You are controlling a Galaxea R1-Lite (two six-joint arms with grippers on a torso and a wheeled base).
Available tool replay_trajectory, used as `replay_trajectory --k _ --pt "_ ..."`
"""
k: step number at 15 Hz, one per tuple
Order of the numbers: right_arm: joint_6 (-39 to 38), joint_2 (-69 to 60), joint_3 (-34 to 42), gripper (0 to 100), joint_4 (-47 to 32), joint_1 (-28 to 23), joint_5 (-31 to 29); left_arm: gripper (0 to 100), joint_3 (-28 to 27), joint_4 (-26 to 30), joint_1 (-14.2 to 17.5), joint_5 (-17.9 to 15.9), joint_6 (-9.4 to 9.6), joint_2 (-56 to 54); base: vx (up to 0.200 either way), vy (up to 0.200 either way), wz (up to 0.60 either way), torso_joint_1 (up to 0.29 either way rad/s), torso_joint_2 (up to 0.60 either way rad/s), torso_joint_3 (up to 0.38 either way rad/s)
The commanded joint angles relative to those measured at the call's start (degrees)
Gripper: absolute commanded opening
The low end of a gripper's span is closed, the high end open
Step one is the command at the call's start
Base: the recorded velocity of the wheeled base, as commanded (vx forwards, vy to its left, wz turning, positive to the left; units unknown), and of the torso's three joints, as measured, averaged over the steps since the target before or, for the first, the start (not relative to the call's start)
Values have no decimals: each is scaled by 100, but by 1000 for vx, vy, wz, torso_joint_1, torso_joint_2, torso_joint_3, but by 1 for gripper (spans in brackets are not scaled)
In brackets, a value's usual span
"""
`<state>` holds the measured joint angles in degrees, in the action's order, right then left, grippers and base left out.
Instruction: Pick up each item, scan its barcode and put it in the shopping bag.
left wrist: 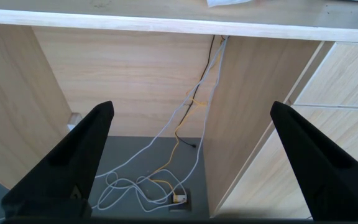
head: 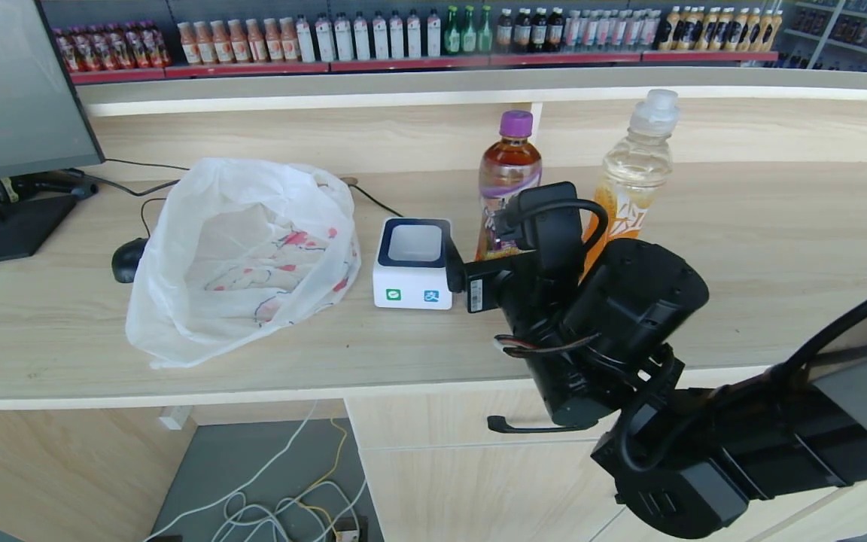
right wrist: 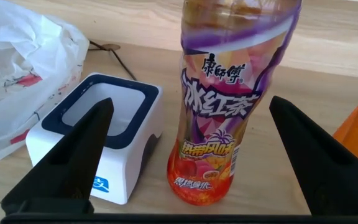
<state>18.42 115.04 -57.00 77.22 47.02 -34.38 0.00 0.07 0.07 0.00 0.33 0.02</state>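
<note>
A purple-capped red tea bottle (head: 507, 177) stands upright on the wooden counter (head: 780, 248), just right of the white barcode scanner (head: 412, 263). An orange-drink bottle (head: 638, 169) with a clear cap stands to its right. The white plastic shopping bag (head: 241, 256) lies open left of the scanner. My right gripper (right wrist: 191, 102) is open and close in front of the tea bottle (right wrist: 232, 106), which shows in the gap between the two fingers, untouched. The scanner (right wrist: 101, 140) sits beside that bottle. My left gripper (left wrist: 192, 106) is open and empty below the counter's edge.
A monitor (head: 12, 90) on a black stand and a black mouse (head: 127, 258) occupy the counter's left end. A raised ledge runs behind the bottles, with drink shelves (head: 418, 38) beyond. Loose cables (left wrist: 166, 168) hang in the cabinet bay under the counter.
</note>
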Motion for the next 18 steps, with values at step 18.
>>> replay_trajectory --k 18 --pt "21 466 -733 100 -119 -395 45 100 0 1 1 0 2 -2 0 0 0 0 0 0"
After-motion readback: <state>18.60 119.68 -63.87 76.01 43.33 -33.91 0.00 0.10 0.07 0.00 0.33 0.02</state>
